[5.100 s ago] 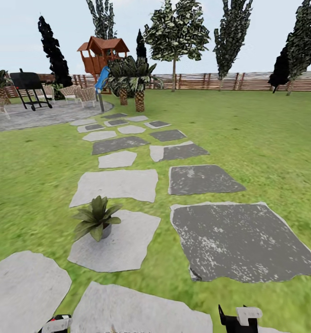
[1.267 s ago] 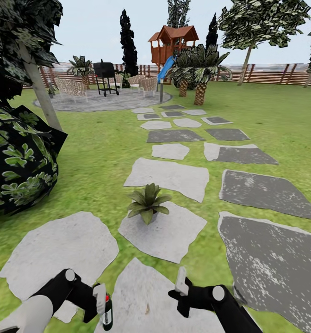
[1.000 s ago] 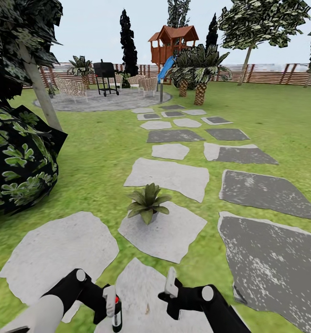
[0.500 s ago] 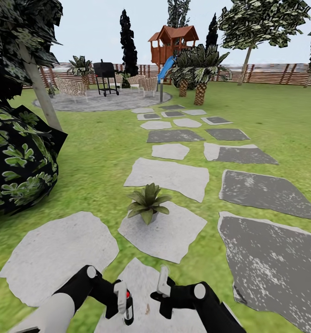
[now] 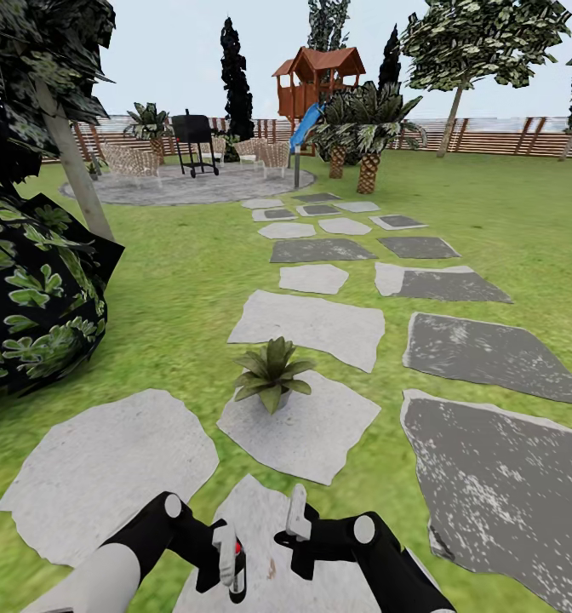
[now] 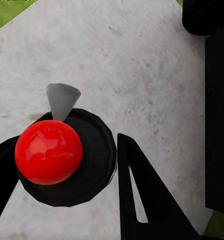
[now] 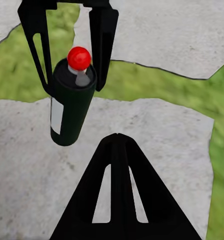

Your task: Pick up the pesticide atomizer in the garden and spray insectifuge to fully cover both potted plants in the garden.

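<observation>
The pesticide atomizer was held upright in the left gripper, fingers clamped on its dark body, above a pale stone slab. The right gripper was seen just beside it; its opening could not be told. One potted plant was set on the next slab ahead, lawn all round, wooden fence behind.

Both arms reach forward low in the head view, wrists turned inward toward each other. The left end effector is clamped on the pesticide atomizer, held upright between its two black fingers. The right end effector sits just beside it, its fingers pressed together.
</observation>
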You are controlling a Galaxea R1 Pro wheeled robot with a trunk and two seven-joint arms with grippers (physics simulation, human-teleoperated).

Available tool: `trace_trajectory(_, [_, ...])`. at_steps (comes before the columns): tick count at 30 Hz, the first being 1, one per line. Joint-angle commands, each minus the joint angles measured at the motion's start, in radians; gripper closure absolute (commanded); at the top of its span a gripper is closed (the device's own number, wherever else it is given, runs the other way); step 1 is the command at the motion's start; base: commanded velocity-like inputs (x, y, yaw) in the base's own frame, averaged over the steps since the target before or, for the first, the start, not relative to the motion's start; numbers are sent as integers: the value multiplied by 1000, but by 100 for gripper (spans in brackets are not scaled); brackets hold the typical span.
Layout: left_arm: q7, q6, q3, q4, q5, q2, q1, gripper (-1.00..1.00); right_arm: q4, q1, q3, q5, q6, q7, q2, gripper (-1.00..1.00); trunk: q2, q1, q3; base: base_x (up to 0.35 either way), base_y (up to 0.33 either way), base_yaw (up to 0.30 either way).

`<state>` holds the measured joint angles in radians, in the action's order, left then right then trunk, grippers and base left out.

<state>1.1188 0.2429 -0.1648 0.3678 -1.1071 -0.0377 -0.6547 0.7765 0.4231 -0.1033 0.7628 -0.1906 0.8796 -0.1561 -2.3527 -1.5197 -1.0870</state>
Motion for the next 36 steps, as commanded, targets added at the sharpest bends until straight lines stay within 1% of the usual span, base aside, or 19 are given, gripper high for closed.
trace_trajectory(1, [3, 6, -9, 1, -6, -1, 0, 100, 1, 0, 1, 10, -7, 1, 0, 100, 0, 0, -1, 0, 0, 0])
trace_trajectory(4, [0, 8, -18, -1, 6, -5, -2, 100, 3, 0, 1, 9, -7, 1, 0, 100, 0, 0, -1, 0, 0, 0])
trace_trajectory(7, [-24, 8, -20, -5, 16, -9, -1, 100, 5, 0, 1, 8, -7, 1, 0, 100, 0, 0, -1, 0, 0, 0])
trace_trajectory(10, [-35, 9, -21, -11, 27, -12, 0, 100, 13, 0, 1, 8, -7, 1, 0, 100, 0, 0, -1, 0, 0, 0])
trace_trajectory(16, [-39, 11, -19, -13, 30, -22, 3, 100, 18, 0, 2, 7, -7, 1, 0, 100, 0, 0, -1, 0, 0, 0])
trace_trajectory(17, [-39, 12, -19, -13, 42, -23, 3, 100, 18, 0, 1, 6, -7, 1, 0, 100, 0, 0, -1, 0, 0, 0])
trace_trajectory(18, [-39, 15, -19, -14, 69, -24, 3, 100, 18, 0, 1, 6, -7, 1, 0, 100, 0, 0, -1, 0, 0, 0])
trace_trajectory(20, [-38, 17, -18, -15, 95, -24, 3, 100, 18, 0, 1, 6, -7, 1, 0, 100, 0, 0, -1, 0, 0, 0])
trace_trajectory(23, [-37, 19, -17, -16, 114, -24, 3, 100, 18, 0, 2, 6, -7, 1, 0, 100, 0, 0, -1, 0, 0, 0])
trace_trajectory(31, [-37, 21, -16, -17, 119, -46, 3, 100, 18, 0, 2, 6, -7, 0, 0, 100, 0, 0, -1, 0, 0, 0])
trace_trajectory(36, [-39, 22, -16, -18, 119, -54, 4, 100, 18, 0, 2, 6, -7, 1, 0, 100, 0, 0, -1, 0, 0, 0])
